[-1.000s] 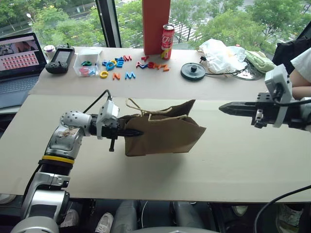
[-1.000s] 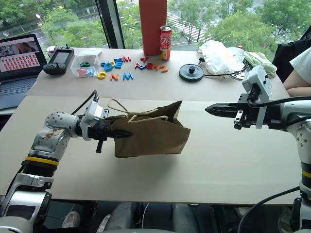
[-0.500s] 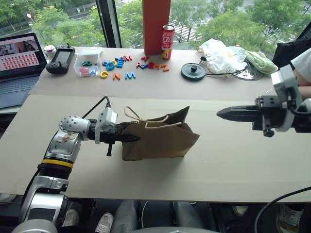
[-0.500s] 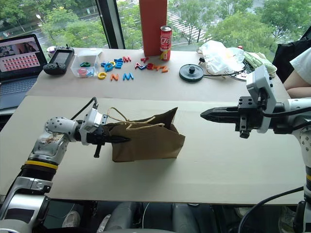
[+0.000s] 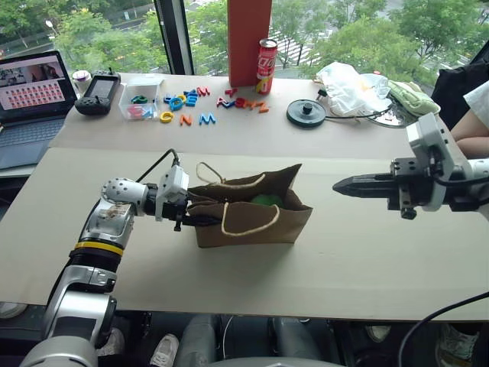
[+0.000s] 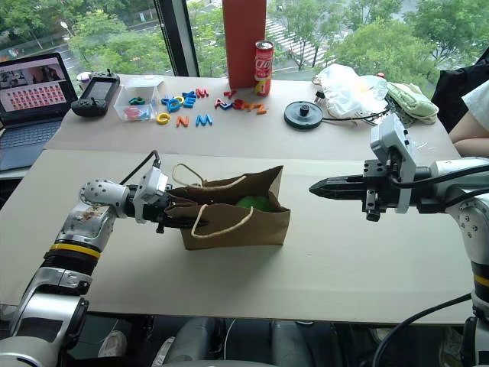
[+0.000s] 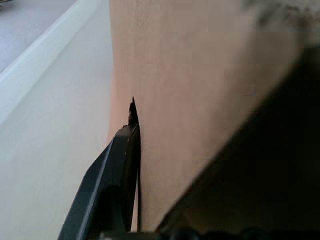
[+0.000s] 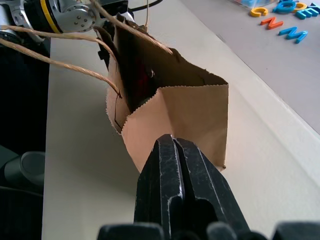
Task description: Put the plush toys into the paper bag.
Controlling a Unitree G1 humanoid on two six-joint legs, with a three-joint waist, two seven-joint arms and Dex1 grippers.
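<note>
At the table's far left, around ten o'clock from the bag, sit a laptop (image 5: 29, 86), a black handheld controller (image 5: 95, 83) and a clear tub (image 5: 138, 96), with coloured plastic letters (image 5: 200, 100) strewn just right of it.

The left gripper (image 5: 205, 221) lies nearly level at the paper bag's left end, pointing at three o'clock. In its wrist view one black finger (image 7: 115, 175) lies flat against the outside of the brown wall; how far its fingers are spread, and whether they pinch the paper, I cannot tell.

The paper bag (image 5: 256, 218) stands upright on the near half of the table (image 5: 244, 275), mouth up and gaping, its long axis running from nine to three o'clock. One twine handle (image 5: 246, 228) droops over the near face. Inside, the light green plush toy (image 5: 264, 199) shows toward the right end; the right wrist view catches a red patch (image 8: 145, 80) deep in the bag.

At twelve o'clock, by the window, stand a red post (image 5: 249, 40) and a cola can (image 5: 266, 55); toward one o'clock, a black disc (image 5: 306, 112), a white plastic bag (image 5: 348, 82) and a pale green cloth (image 5: 410, 95).

The right gripper (image 5: 341, 186), fingers pressed together and empty, hangs level at three o'clock, apart from the bag, tips aimed at it. A person's sleeve (image 5: 475, 105) shows at the far right. Trees fill the window.
</note>
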